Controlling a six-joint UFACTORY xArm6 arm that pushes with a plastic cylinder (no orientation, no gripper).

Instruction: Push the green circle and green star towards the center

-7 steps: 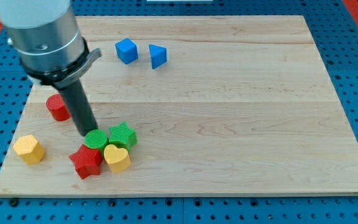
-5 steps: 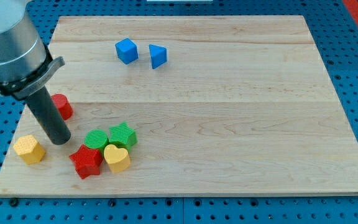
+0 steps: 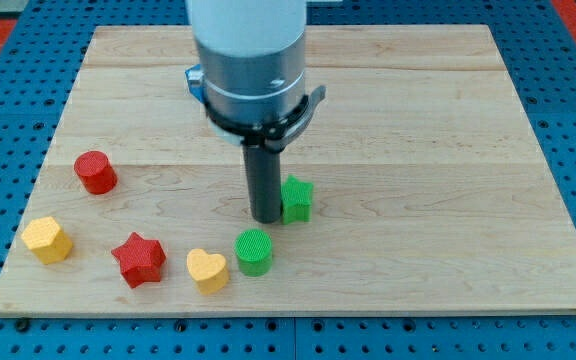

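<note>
My tip (image 3: pixel 266 217) — a bare rod, no pincer to open or close — rests on the wooden surface (image 3: pixel 418 150) near its middle, touching the green star (image 3: pixel 296 198) on the star's left. The green circle (image 3: pixel 254 251) sits apart, toward the view's bottom — just below my tip, beside the yellow heart (image 3: pixel 208 269).
</note>
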